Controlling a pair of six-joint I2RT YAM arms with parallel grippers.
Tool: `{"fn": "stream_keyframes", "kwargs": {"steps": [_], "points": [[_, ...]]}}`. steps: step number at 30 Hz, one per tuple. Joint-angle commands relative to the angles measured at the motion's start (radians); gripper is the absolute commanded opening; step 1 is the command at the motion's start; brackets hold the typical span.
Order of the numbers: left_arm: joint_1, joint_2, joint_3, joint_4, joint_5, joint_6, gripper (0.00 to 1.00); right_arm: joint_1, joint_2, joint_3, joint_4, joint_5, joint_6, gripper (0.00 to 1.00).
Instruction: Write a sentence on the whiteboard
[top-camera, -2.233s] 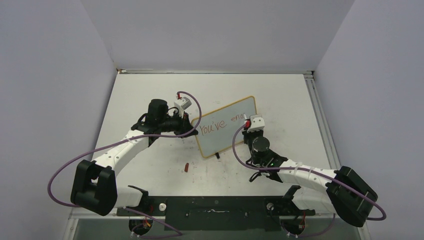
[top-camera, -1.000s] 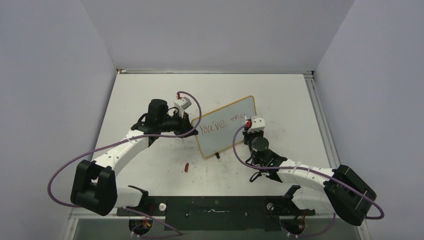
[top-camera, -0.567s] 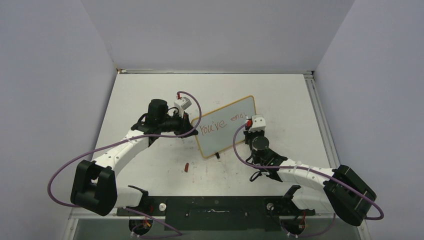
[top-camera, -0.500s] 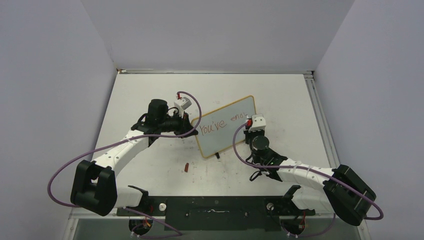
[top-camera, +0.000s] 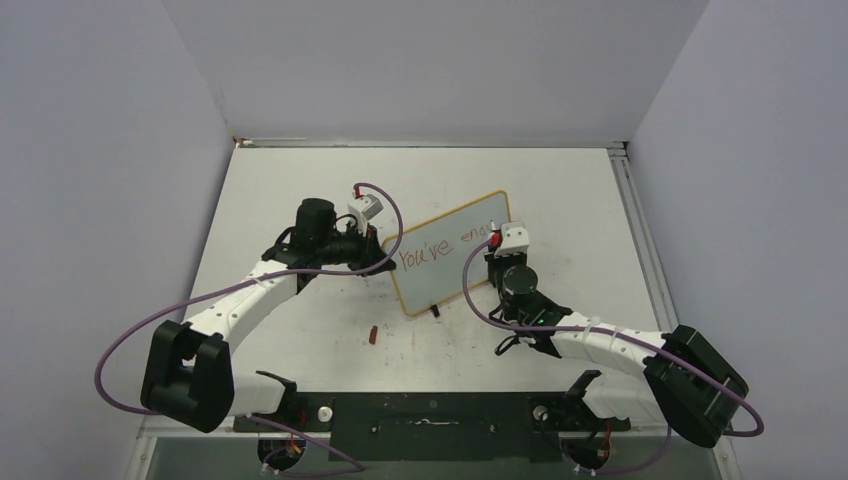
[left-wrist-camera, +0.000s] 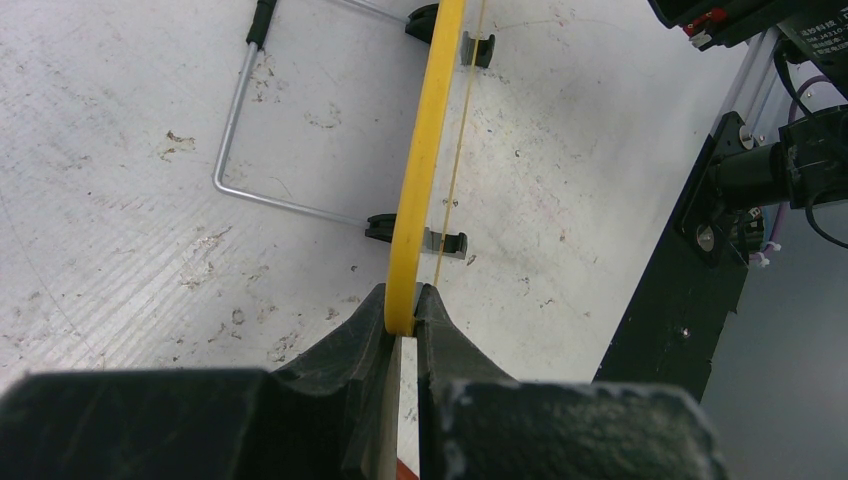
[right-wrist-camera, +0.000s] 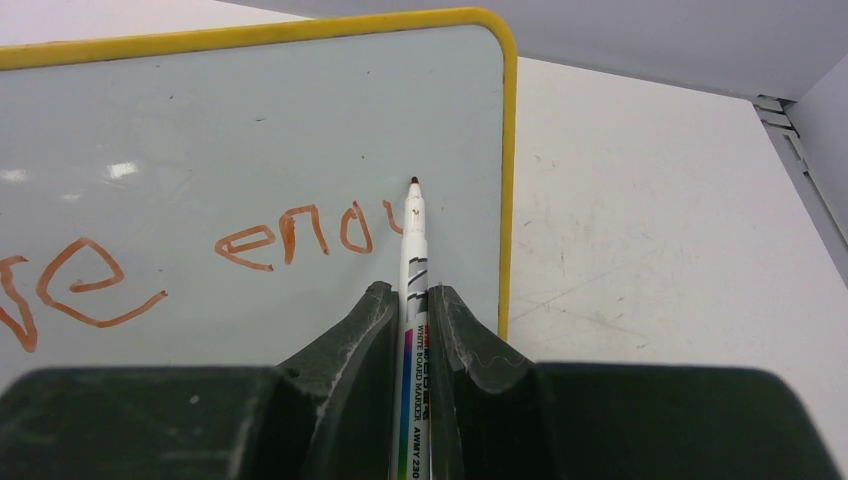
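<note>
Left gripper (left-wrist-camera: 403, 300): clamped the small yellow-rimmed glossy whiteboard (left-wrist-camera: 425, 150) by its edge.
Right gripper (right-wrist-camera: 410, 296): gripped a slim white marker (right-wrist-camera: 413, 250), tip at 12 o'clock, beside the red handwritten sentence (right-wrist-camera: 300, 235).

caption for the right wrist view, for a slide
Right gripper holding a marker, tip beside red lettering on the whiteboard.

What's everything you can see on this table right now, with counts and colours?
whiteboard: one, white face with yellow rim, propped on its stand mid-table
sentence: one, red, on the board's face, so far "You've enou"
marker: one, white barrel, tip by the last letter
wire stand: one, silver with black clips, behind the board
small red piece: one, on the table in front of the board
table: one, white, scuffed
left arm: one, white and black, jaws shut on the board's rim
right arm: one, white and black, jaws shut on the marker
</note>
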Motion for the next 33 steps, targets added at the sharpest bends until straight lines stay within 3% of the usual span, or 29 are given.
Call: {"fn": "stream_keyframes", "kwargs": {"steps": [1,11,23,33], "points": [[0.000,0.010,-0.008,-0.097,-0.097,0.039,0.00,-0.006,0.004,0.019,0.028,-0.029,0.018,0.05],[0.000,0.011,-0.006,-0.097,-0.097,0.039,0.00,-0.005,-0.035,-0.045,-0.032,-0.030,0.093,0.05],[0.000,0.015,-0.004,-0.105,-0.105,0.033,0.00,-0.013,-0.094,-0.046,-0.039,0.000,0.072,0.05],[-0.001,0.023,0.007,-0.118,-0.103,0.030,0.00,-0.141,-0.237,-0.043,-0.074,-0.271,0.090,0.05]]}}
